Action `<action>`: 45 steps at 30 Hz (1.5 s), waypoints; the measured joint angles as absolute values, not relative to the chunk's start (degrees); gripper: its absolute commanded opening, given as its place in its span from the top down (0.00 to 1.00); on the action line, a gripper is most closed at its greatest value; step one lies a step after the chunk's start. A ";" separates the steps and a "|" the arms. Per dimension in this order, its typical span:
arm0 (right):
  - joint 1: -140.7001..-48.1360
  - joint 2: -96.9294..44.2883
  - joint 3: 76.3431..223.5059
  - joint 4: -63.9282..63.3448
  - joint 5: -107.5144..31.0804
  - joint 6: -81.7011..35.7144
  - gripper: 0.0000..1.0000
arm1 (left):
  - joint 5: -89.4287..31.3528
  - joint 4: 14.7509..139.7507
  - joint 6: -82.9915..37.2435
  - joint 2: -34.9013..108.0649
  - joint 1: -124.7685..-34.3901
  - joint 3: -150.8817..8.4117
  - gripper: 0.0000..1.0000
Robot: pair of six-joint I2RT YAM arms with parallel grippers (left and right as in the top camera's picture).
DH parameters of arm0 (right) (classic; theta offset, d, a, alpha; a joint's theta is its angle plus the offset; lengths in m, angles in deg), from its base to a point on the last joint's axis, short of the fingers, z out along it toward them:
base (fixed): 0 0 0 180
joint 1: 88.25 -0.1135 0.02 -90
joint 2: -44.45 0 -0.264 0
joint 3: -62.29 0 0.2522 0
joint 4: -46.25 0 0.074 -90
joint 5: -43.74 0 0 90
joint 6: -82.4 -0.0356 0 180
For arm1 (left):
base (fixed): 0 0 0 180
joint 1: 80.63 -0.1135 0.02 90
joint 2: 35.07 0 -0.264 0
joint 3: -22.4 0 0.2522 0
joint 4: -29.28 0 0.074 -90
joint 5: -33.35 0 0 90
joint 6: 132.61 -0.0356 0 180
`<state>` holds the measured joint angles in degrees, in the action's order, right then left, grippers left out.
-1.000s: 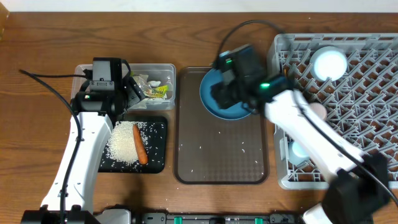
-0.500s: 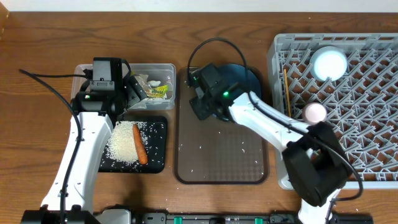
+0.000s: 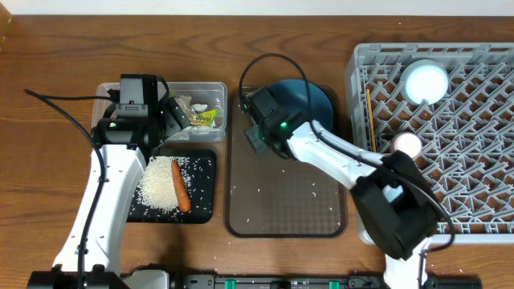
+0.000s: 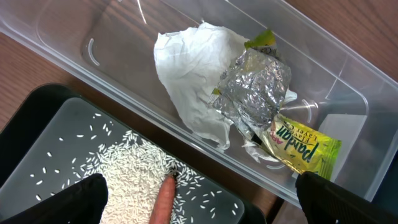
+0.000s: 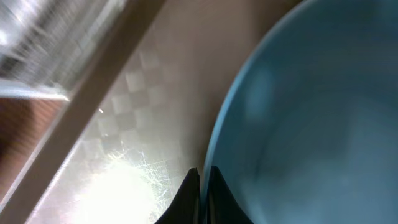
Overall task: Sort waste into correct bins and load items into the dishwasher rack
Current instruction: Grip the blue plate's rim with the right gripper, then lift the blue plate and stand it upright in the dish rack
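Hovering, left gripper [image 4: 199, 208], fingers spread wide. Between its tips: loose white rice grains [image 4: 134, 177] and the blunt end of an orange carrot [image 4: 163, 200] on the black tray [image 4: 53, 134]. Beyond the tips: crumpled white paper [image 4: 193, 74], creased foil [image 4: 255, 81] and a glossy yellow-green wrapper [image 4: 305, 146] inside the clear plastic box [image 4: 348, 81]. Then right gripper [image 5: 201, 186]: fingers pinched shut on the thin rim of the round blue plate [image 5: 311, 112], above the brown tray's [image 5: 137, 124] checkered floor. Grey lattice rack [image 3: 474, 168] off to their right.

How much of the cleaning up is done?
Mostly done. The paper and wrapper are in the clear box, rice and carrot in the black tray, bowl, pink cup and chopsticks in the rack. The right gripper is pinching the blue plate. To do: racking it, and stray grains on the brown tray.
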<state>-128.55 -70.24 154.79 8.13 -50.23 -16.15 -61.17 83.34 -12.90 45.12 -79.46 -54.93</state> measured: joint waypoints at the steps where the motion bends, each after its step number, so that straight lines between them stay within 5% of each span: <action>1: -128.53 -69.48 154.79 7.92 -50.01 -16.17 0.99 | -61.15 83.36 -12.90 45.12 -79.46 -54.93 0.00; 12: -124.83 -51.71 154.28 -0.04 -31.43 -18.60 0.99 | -61.15 83.34 -12.90 45.12 -79.46 -54.93 0.00; 22: -92.02 -32.65 154.37 -11.91 0.09 -14.56 0.99 | -61.15 83.34 -12.90 45.12 -79.46 -54.93 0.00; 33: -59.15 -36.36 151.09 -18.49 29.64 0.44 0.99 | -61.15 83.34 -12.90 45.12 -79.46 -54.93 0.00; 45: -48.79 -47.07 143.95 -15.58 40.94 7.72 0.99 | -61.17 83.34 -12.90 45.12 -79.46 -54.93 0.00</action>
<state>-48.79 -47.07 143.95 -15.58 40.94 7.72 -61.17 83.34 -12.90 45.12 -79.46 -54.93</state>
